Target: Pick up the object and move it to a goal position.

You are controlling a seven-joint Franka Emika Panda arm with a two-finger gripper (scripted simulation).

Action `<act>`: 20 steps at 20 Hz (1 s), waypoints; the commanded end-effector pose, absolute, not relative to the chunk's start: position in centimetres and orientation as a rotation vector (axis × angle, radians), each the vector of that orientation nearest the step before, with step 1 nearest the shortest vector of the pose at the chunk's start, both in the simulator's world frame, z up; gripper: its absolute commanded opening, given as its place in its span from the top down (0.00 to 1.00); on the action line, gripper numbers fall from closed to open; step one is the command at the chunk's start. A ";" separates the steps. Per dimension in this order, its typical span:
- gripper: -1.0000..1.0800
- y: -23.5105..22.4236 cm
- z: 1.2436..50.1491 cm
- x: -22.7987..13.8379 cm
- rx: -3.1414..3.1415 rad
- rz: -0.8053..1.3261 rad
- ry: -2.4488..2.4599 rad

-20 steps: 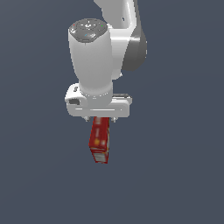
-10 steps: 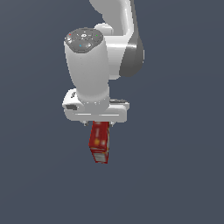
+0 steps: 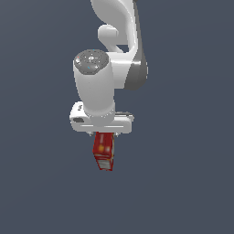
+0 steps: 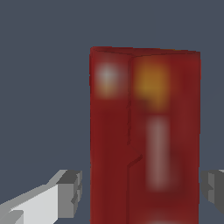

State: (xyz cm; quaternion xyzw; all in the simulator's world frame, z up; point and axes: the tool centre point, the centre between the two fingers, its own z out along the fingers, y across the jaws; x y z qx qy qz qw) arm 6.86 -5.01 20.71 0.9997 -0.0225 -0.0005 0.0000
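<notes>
The object, a small red box (image 3: pixel 103 153) with yellow-orange and white marks, lies on the dark grey floor. In the exterior view it shows just below my white hand. My gripper (image 3: pixel 104 136) is over its upper end. In the wrist view the box (image 4: pixel 144 131) fills the middle, and my gripper (image 4: pixel 142 192) straddles it. One grey fingertip (image 4: pixel 70 192) stands a small gap away from one side of the box. The other fingertip (image 4: pixel 214 188) is at the opposite side. The gripper is open, and the box is not lifted.
The plain dark grey floor (image 3: pixel 183 183) lies all around. The white arm (image 3: pixel 119 41) rises above the hand. No other objects show.
My hand has come down toward the box, and the arm has shifted over it. The box has stayed in place.
</notes>
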 end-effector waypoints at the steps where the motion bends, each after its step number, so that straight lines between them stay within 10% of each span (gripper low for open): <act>1: 0.04 -5.0 19.8 6.8 3.141 0.000 -0.071; 7: 0.04 -5.0 19.2 7.0 3.141 0.000 -0.071; 8: 1.00 -5.0 19.2 7.0 3.141 0.000 -0.071; 20: 1.00 -4.9 19.3 6.9 3.141 -0.001 -0.071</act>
